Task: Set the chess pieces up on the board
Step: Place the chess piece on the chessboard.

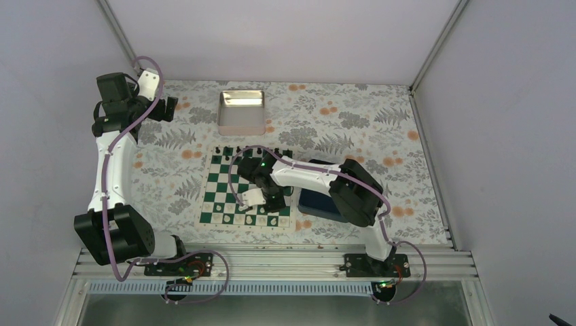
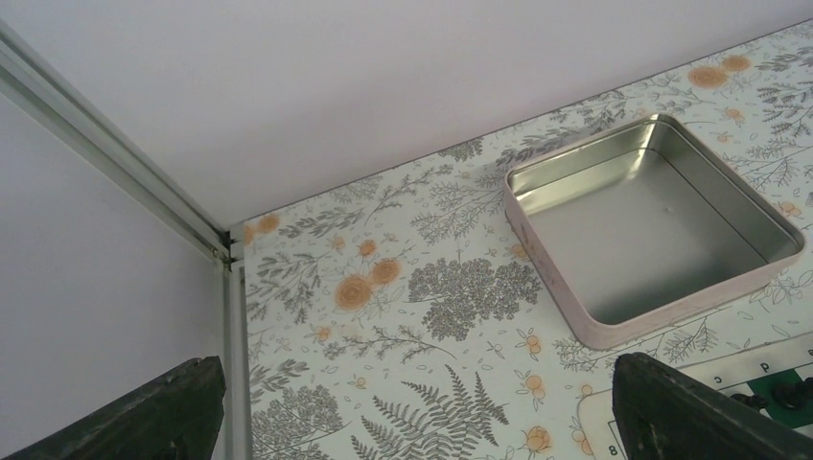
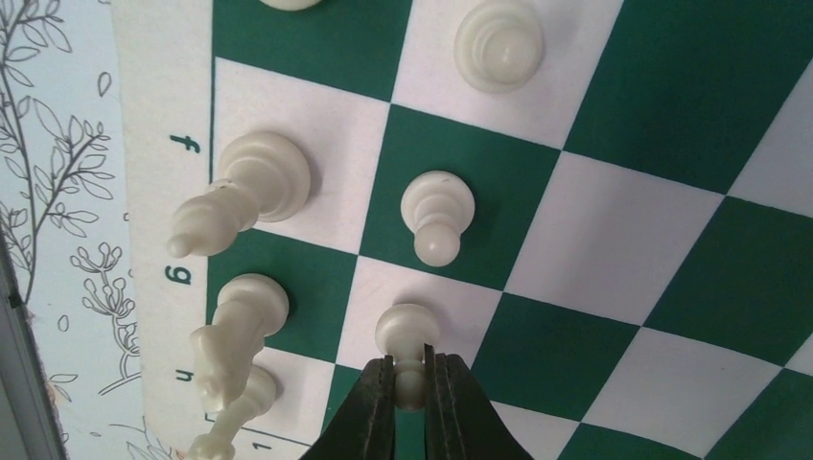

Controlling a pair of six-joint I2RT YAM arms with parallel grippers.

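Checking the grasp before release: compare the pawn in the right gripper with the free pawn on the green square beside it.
The gripped pawn is pinched at its head by the shut right gripper; the free pawn stands untouched. The gripped pawn is over a white square of the board; the free pawn stands on a green one. Both are cream pawns of the same shape, on adjoining squares.

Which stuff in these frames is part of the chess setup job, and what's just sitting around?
Part of the job:
- chessboard
- white chess pieces standing on it
- white pawn, pinched in the right claw

Lying about:
- metal tin, empty
- dark blue tray
- black chess pieces along the board's far edge
- left claw, open, off near the tin
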